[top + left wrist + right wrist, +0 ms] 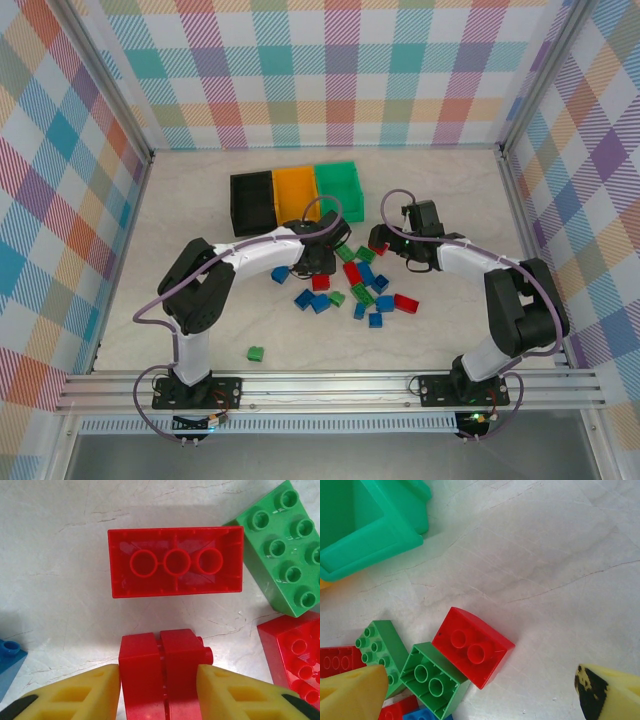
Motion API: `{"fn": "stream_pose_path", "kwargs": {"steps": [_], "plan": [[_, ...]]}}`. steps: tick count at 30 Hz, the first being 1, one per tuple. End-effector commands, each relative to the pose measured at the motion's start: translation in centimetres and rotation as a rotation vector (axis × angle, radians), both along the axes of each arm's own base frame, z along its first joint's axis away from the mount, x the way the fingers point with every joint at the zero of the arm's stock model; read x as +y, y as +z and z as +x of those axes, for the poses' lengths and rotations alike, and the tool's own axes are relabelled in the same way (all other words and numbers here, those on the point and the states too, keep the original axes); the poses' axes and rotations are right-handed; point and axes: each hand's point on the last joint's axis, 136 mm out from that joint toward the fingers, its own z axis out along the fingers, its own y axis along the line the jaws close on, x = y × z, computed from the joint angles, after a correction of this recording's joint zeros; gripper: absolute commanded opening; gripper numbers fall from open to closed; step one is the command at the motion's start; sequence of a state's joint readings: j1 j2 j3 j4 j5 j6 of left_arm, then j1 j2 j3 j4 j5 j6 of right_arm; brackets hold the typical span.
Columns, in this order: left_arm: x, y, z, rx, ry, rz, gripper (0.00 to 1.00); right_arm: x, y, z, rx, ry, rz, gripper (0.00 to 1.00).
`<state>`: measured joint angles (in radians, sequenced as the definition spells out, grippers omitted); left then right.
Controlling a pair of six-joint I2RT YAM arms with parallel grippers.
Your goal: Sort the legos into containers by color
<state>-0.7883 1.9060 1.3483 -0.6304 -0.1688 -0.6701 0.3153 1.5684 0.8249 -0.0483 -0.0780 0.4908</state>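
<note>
my left claw [160, 692] is clamped on two red bricks joined together, just beside an upturned red brick [175, 562]. my right claw [480, 690] gapes wide over the tabletop [545, 555] near a curved red brick [472, 647]. the other legos [360, 290] lie scattered before the black bin [252, 200], orange bin [295, 188] and green bin [338, 180].

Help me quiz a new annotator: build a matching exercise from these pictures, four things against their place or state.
Things:
1. black bin
2. green bin
3. lone green brick
4. right gripper

Places or states:
A. open, holding nothing
B. left end of the row of bins
C. by itself, nearer the arm bases than the pile
D. right end of the row of bins

Pairs: 1-B, 2-D, 3-C, 4-A
</note>
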Motion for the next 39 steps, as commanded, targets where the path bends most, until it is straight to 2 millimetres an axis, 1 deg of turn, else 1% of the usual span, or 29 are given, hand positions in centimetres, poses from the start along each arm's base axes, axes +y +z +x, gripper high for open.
{"fn": "stream_pose_path", "kwargs": {"steps": [1,7,10,12,17,21,24,27,29,30,34,36,39], "plan": [[1.0,0.8,-0.2,-0.023,0.033,-0.005,0.45,0.1,0.3,0.5,0.003,-0.008,-0.001,0.96],[2.0,2.4,-0.4,-0.097,0.073,-0.043,0.48,0.3,0.1,0.5,0.012,-0.003,0.006,0.96],[2.7,2.5,-0.5,-0.104,0.085,-0.022,0.49,0.3,0.1,0.6,0.012,-0.004,0.006,0.96],[2.8,2.1,-0.6,-0.090,0.085,-0.010,0.49,0.3,0.1,0.6,0.013,-0.004,0.007,0.96],[2.0,0.7,-0.7,-0.045,0.071,-0.012,0.50,0.3,0.1,0.6,0.012,-0.004,0.005,0.96],[2.3,-0.2,-0.6,-0.026,0.082,0.025,0.49,0.1,0.1,0.6,0.010,-0.007,-0.001,0.96],[2.0,-1.0,-0.8,-0.001,0.075,0.023,0.49,0.1,0.2,0.5,0.009,-0.005,-0.004,0.96],[2.5,-1.9,-1.2,0.019,0.087,0.052,0.48,0.1,0.3,0.6,0.006,-0.007,-0.004,0.96],[2.9,-2.4,-1.4,0.026,0.098,0.061,0.46,0.1,0.3,0.6,0.006,-0.006,-0.007,0.96],[3.0,-2.6,-1.7,0.032,0.100,0.060,0.41,0.0,0.3,0.5,0.007,-0.007,-0.007,0.96],[3.6,-3.2,-2.6,0.054,0.110,0.067,0.30,0.0,0.3,0.5,0.007,-0.007,-0.008,0.96],[3.9,-3.5,-3.1,0.065,0.108,0.062,0.29,0.0,0.3,0.5,0.006,-0.008,-0.010,0.96],[4.0,-4.0,-4.0,0.096,0.092,0.063,0.32,-0.1,0.3,0.5,0.005,-0.010,-0.012,0.96]]}}
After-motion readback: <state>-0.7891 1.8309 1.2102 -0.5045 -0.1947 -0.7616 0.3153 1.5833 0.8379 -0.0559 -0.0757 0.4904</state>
